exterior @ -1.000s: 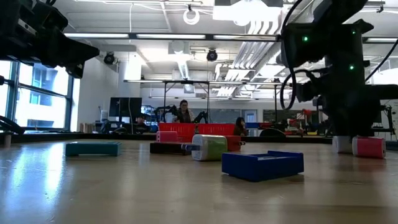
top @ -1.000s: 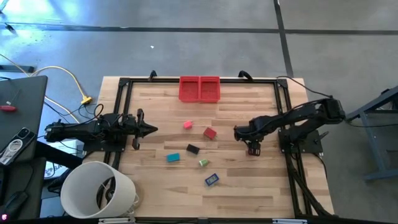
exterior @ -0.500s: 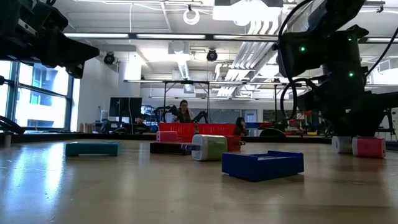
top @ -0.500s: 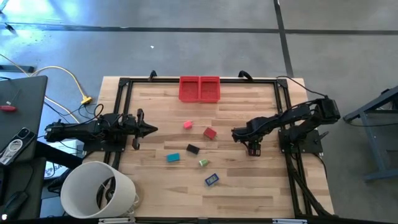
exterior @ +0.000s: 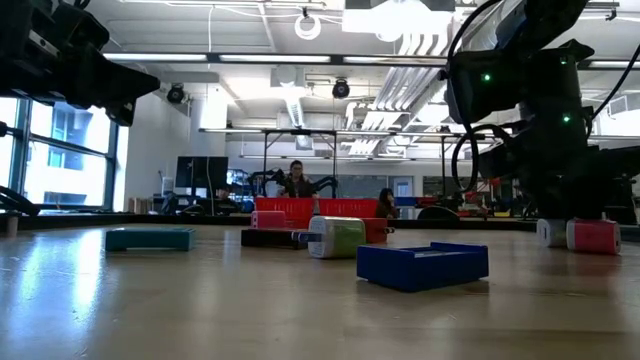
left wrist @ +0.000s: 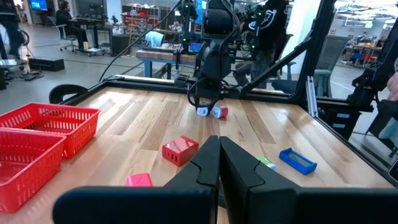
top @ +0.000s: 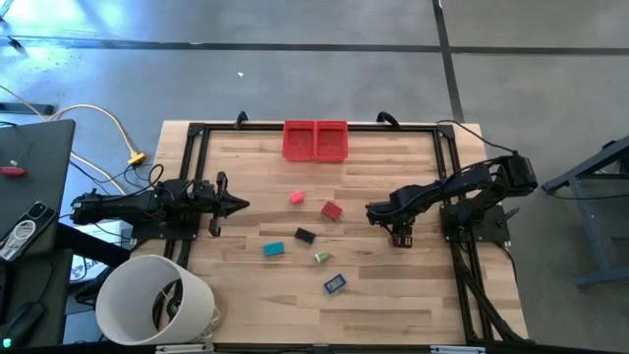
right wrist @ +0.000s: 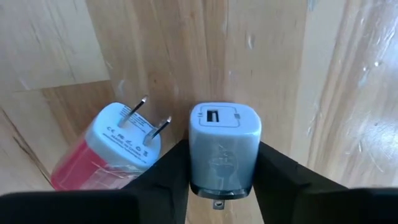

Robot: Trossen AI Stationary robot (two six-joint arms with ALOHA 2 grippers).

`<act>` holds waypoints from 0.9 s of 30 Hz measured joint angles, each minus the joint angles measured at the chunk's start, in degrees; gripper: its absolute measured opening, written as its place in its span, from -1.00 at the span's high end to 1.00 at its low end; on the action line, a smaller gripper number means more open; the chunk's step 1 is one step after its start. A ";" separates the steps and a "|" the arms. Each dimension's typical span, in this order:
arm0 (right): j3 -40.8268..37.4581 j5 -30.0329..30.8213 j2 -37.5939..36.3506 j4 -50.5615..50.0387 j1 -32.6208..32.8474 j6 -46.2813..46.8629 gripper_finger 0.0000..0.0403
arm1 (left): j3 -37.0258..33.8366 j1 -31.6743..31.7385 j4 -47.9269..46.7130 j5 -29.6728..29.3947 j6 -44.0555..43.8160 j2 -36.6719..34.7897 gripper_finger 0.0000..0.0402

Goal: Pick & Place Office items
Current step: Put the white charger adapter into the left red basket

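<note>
The office items lie scattered on the wooden table, none yet in the two red bins at its far edge, so the sorting looks barely begun; the right gripper is down over a white USB charger, its fingers pressed against both sides of the block, which sits on the wood just beside a pink-and-white plug adapter; whether it is gripped firmly enough to lift cannot be told; the left gripper waits at the table's left side with its fingers together, holding nothing. Counted from above, six loose pieces lie mid-table: one pink, one red, one black, one teal, one green, one dark blue; with the charger pair, eight remain to place.
</note>
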 joint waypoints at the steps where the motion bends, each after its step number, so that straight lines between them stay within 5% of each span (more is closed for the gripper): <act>1: 0.00 0.02 0.00 0.00 0.00 0.00 0.36 | 0.00 0.00 0.00 0.00 0.00 0.00 1.00; 27: -0.31 1.30 -3.39 -2.33 -0.07 2.22 0.39 | 0.00 0.02 0.00 0.00 0.02 0.00 1.00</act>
